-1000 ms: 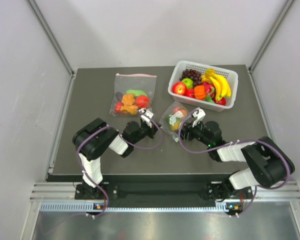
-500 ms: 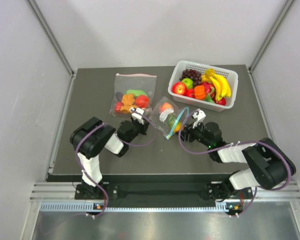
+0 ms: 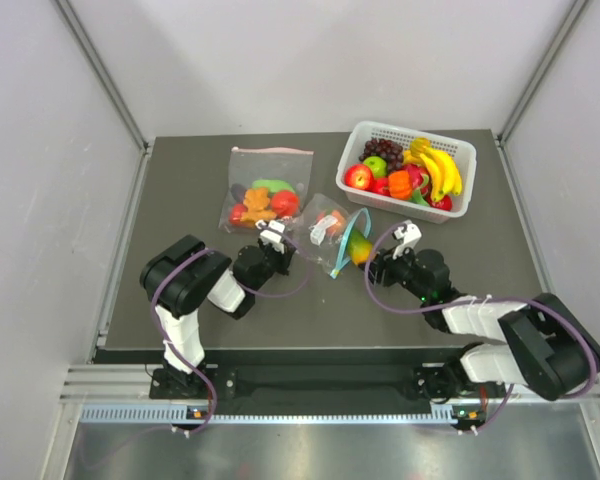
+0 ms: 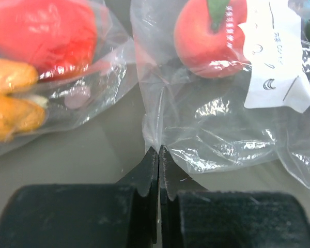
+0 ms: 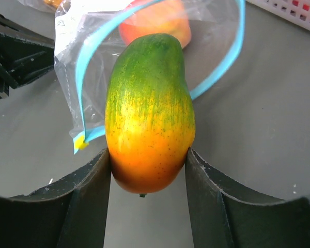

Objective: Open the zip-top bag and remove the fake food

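- A green-and-orange fake food piece is clamped between the fingers of the right end effector, which are spread partway to its width. Its orange end is nearest the wrist and its green end points away.
- The held piece is seen just outside the open mouth of the zip-top bag. The teal zip strip loops around and beyond its far end.
- The fingers of the left end effector are pressed together, and a fold of the zip-top bag's clear plastic is pinched at their tips.
- A peach-red fake food piece is seen inside the bag, ahead and to the right of the left end effector. A white print is seen beside it.
- From above, the zip-top bag is seen lying on the bench between the left end effector and the right end effector.
- A larger clear bag with a pink-red zip strip is laid just beyond the left end effector, with red and orange pieces in it.
- A white basket of fruit is placed farther off, beyond the right end effector.
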Controlling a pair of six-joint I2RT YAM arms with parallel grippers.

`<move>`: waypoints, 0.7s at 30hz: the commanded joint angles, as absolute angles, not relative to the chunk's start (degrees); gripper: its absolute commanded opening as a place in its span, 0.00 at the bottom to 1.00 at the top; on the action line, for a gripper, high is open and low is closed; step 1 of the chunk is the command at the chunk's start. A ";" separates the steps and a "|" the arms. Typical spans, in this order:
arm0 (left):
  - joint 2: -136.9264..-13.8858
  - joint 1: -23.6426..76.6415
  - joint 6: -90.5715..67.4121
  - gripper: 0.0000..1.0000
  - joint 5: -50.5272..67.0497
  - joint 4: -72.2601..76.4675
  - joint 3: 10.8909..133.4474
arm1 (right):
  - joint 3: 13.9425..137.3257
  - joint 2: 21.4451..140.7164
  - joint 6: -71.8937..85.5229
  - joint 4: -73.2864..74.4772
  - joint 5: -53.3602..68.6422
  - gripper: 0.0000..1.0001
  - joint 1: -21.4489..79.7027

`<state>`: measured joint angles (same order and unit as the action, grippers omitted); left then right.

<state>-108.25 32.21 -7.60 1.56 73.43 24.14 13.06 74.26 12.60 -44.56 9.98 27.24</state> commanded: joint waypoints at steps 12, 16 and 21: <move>-106.17 29.00 -8.53 0.00 1.58 82.61 19.95 | 8.61 58.63 14.42 -42.46 4.50 0.37 27.42; -106.35 28.74 -8.70 0.00 2.72 83.76 19.51 | 13.70 58.97 12.49 -39.91 3.52 0.38 27.25; -106.61 28.65 -8.79 0.00 3.43 84.37 19.42 | 26.08 64.85 10.20 -38.32 4.04 0.38 23.30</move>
<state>-107.72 29.06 -8.03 2.35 74.24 20.21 17.45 62.50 12.05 -36.71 4.56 25.98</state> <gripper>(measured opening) 0.010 0.516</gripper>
